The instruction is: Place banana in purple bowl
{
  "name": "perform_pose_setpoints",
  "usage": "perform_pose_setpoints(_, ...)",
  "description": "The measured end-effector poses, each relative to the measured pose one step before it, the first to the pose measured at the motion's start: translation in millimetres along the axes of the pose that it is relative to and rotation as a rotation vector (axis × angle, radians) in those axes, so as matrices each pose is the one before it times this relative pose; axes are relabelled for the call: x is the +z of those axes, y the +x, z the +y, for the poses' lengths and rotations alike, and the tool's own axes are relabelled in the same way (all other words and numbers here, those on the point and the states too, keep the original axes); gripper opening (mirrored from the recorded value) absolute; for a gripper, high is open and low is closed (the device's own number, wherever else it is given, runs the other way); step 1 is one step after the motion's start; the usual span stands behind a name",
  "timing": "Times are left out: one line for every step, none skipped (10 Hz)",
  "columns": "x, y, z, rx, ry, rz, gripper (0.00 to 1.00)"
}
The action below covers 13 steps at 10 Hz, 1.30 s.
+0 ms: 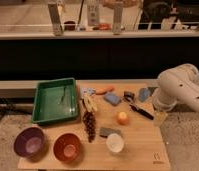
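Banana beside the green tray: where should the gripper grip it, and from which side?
Probably mid-length on the banana, from above, jaws across its narrow width: it lies flat, with the grape bunch close to one end. The gripper hangs open by the table's right edge.

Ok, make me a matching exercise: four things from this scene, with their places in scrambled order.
Things:
1 banana
2 purple bowl
3 white cup
4 tool

Places:
A at the right edge of the table, open, holding nothing
B near left corner of the table
C just right of the green tray
D near edge, right of the orange bowl

Pairs: 1-C, 2-B, 3-D, 4-A
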Motion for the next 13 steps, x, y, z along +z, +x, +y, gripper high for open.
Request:
perform_pose_setpoints(0.0, 0.02, 0.0, 0.00005, 0.0, 0.00004, 0.8)
perform_pose_setpoints(0.02, 0.01, 0.01, -0.00001, -0.00003, 0.0, 0.8)
perform_pose_setpoints(-0.04, -0.02, -0.01, -0.00001, 0.00006, 0.0, 0.8)
perform_pose_setpoints(0.03, 0.01, 0.02, -0.00001, -0.00008, -0.00003, 0.8)
perform_pose_setpoints(-0.04, -0.12, -0.1, -0.00032, 0.00017, 0.00015, 0.8)
perform_pose_setpoints(-0.21, -4.35, -1.1, -0.01075, 0.00424, 0.00043, 0.8)
perform_pose_setpoints(0.12, -9.55, -1.93, -0.01367, 0.00296, -0.00316, 0.8)
perform_pose_setpoints(0.0, -12.25, -2.06, -0.01336, 0.00292, -0.0012, 0.8)
perform_pose_setpoints(0.16, -19.69, -2.51, -0.01827, 0.00332, -0.00247, 0.8)
perform_pose_setpoints(0.29, -20.69, -3.48, -0.02301, 0.0043, -0.0012, 0.8)
perform_pose_setpoints(0.17, -13.91, -3.32, -0.02062, 0.00585, -0.00202, 0.8)
perform_pose_setpoints(0.76, -9.61, -2.85, -0.0163, 0.00682, 0.00029, 0.8)
perform_pose_setpoints(0.63, -11.8, -3.61, -0.01628, 0.00648, -0.0025, 0.8)
